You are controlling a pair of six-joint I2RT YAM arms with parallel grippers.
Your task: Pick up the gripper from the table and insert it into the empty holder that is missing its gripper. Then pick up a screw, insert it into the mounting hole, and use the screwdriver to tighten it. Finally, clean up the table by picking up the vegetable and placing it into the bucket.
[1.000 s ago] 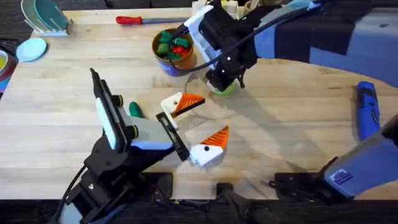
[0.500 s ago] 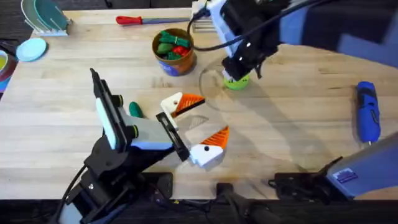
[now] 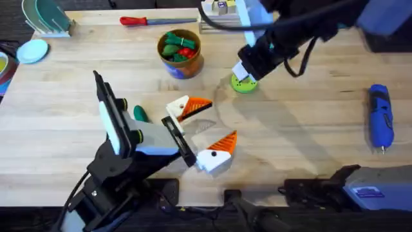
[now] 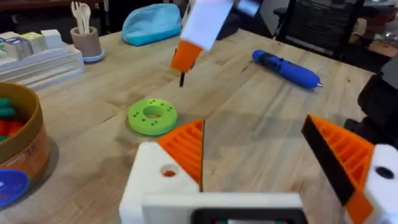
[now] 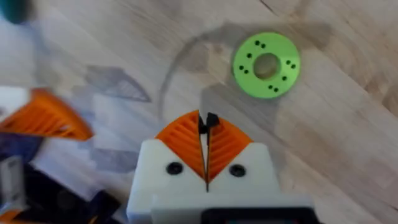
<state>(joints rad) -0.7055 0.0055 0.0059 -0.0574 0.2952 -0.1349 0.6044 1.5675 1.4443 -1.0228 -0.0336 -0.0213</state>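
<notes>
My left gripper (image 3: 209,124) rests open low over the table (image 3: 302,142), and both of its white finger mounts carry orange ribbed wedges (image 4: 186,146); a mounting hole (image 4: 168,171) shows in one mount. Which wedge is the task's gripper I cannot tell. My right gripper (image 3: 241,74) hangs over a green disc (image 3: 243,84), shut on a small black screw (image 5: 208,121). The blue screwdriver (image 3: 380,117) lies at the far right. The dark green vegetable (image 3: 140,113) lies beside my left arm. The tan bucket (image 3: 183,63) holds toy vegetables.
A red-handled tool (image 3: 138,20) lies along the far edge. A pale cutlery cup (image 4: 86,40) and a blue pouch (image 4: 152,25) stand at the back. Teal dishes (image 3: 32,50) sit at the far left. Bare wood lies between the disc and the screwdriver.
My right arm has shifted slightly right, away from the bucket side, and its gripper still hangs over the green disc. The left arm has not moved.
</notes>
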